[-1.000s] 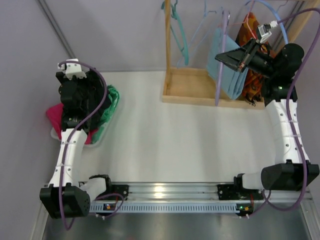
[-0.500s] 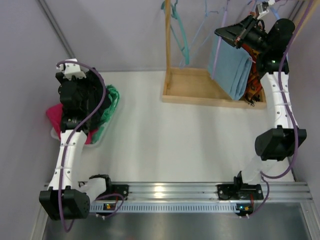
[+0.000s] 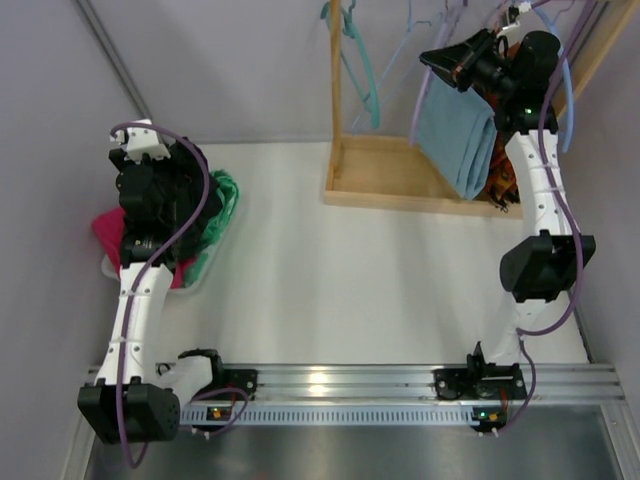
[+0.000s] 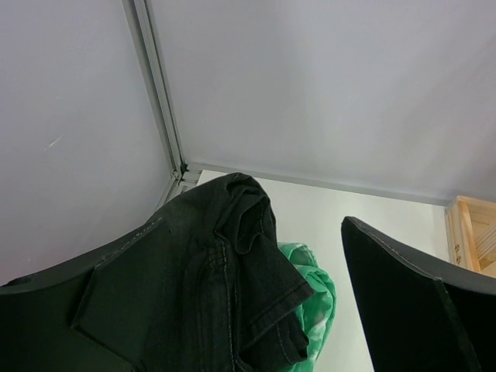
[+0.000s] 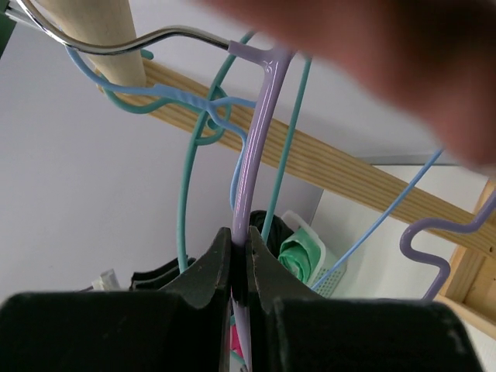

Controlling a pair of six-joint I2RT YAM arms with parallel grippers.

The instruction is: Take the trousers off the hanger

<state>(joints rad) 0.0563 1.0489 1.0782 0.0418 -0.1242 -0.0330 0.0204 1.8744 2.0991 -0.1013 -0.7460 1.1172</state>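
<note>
**Top external.** The right gripper [image 3: 432,58] is raised to the top of the wooden rack [image 3: 400,195]. The lilac hanger [image 3: 428,95] runs down from its fingertips. The blue trousers [image 3: 455,135] hang folded over that hanger, just below and behind the gripper, with their lower end inside the rack's base frame. Well apart, the left gripper [image 3: 170,190] hangs above a pile of pink and green clothes [image 3: 215,215].

**Left wrist.** The fingers are spread wide. A dark denim garment [image 4: 225,287] lies draped against the left one, and the right finger [image 4: 403,302] stands apart from it. No cloth is actually pinched. Green fabric lies beyond the fingertips.

**Right wrist.** The jaws are pressed together on the hanger's lilac stem, which rises from the fingertips toward the wooden rail [image 5: 108,31]. Teal and blue hangers [image 5: 201,116] crowd beside it. A brown blur across the top is probably something close to the lens.

**Progress.** The hanger is grasped, but the blue trousers are still on it. What comes next is to let go of the hanger.
</note>
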